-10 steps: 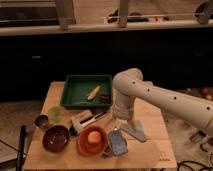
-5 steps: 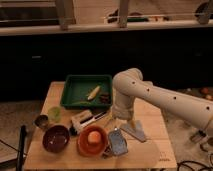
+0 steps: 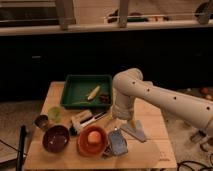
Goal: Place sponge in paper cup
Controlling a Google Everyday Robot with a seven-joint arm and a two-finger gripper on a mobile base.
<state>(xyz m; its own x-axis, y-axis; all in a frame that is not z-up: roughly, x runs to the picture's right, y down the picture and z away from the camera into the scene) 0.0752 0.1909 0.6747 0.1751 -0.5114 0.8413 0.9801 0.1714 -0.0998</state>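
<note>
The blue-grey sponge lies on the wooden table near the front edge, just right of the orange bowl. A white object lies behind the orange bowl; I cannot tell whether it is the paper cup. My arm reaches in from the right and bends down over the table's middle. My gripper hangs low at its end, just behind the sponge and right of the white object, largely hidden by the wrist. A pale-grey wedge cloth lies right of the sponge.
A green tray holding a yellow item stands at the back. A purple bowl, a translucent green cup and a small dark metal cup stand at the left. The orange bowl holds a round orange thing.
</note>
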